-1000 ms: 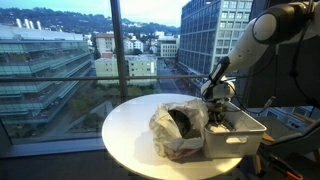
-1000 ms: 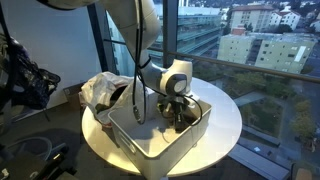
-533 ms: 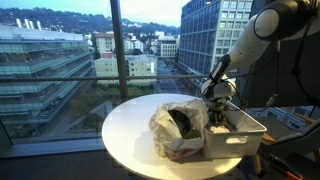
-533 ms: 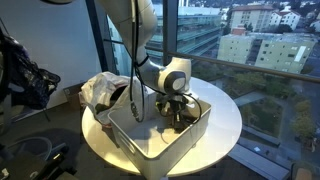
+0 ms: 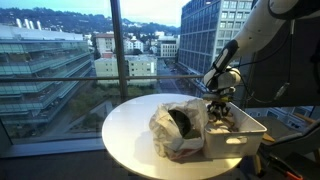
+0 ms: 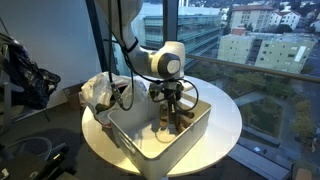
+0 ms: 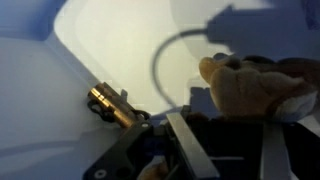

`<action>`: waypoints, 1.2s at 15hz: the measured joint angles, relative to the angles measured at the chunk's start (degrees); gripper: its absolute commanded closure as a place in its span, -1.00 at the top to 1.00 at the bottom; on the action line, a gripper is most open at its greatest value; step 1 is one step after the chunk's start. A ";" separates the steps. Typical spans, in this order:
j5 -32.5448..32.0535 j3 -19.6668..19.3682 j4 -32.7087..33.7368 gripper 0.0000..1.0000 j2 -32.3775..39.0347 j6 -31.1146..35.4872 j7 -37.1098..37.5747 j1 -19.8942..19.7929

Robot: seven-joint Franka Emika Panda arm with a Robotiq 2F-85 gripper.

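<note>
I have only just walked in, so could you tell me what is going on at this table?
The robot arm's gripper hangs over the white plastic bin on the round white table, its fingers pointing down at a brown plush-looking object inside. Whether the fingers grip it cannot be told. A crumpled clear plastic bag lies beside the bin.

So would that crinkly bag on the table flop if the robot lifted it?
Probably floppy: the bag looks like thin, wrinkled plastic slumped beside the bin. It is likely not feather-light, since something dark sits inside. Pushed, it would probably crumple rather than roll.
</note>
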 measured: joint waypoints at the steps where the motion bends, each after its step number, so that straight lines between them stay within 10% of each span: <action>1: -0.99 -0.17 -1.05 -0.78 -1.82 -0.50 0.50 0.38; 18: -12.08 4.34 -17.86 -0.76 -34.94 -0.10 11.17 -0.80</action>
